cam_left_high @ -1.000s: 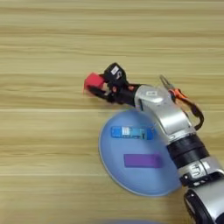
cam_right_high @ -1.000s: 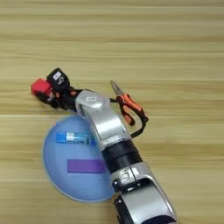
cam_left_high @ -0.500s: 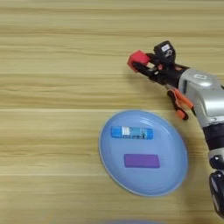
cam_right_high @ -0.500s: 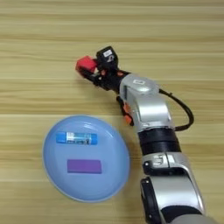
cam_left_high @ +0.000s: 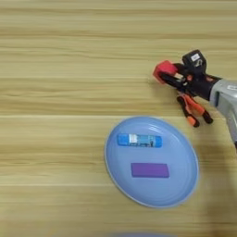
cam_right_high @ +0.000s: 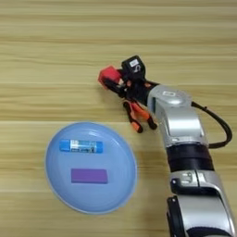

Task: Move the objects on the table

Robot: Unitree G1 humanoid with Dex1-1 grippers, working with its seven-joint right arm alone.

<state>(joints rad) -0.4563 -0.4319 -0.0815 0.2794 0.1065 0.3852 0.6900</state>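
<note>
large light-blue round plate (cam_right_high: 125,183), lying flat, lower middle of view

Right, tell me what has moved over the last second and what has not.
The right gripper, shut on the small red cube, has swung to the robot's right and a little further away, carrying the cube to just beyond the orange-and-black-handled pliers. The pliers, the light-blue round plate, the blue tube-shaped stick and the flat purple block stayed put.
</note>
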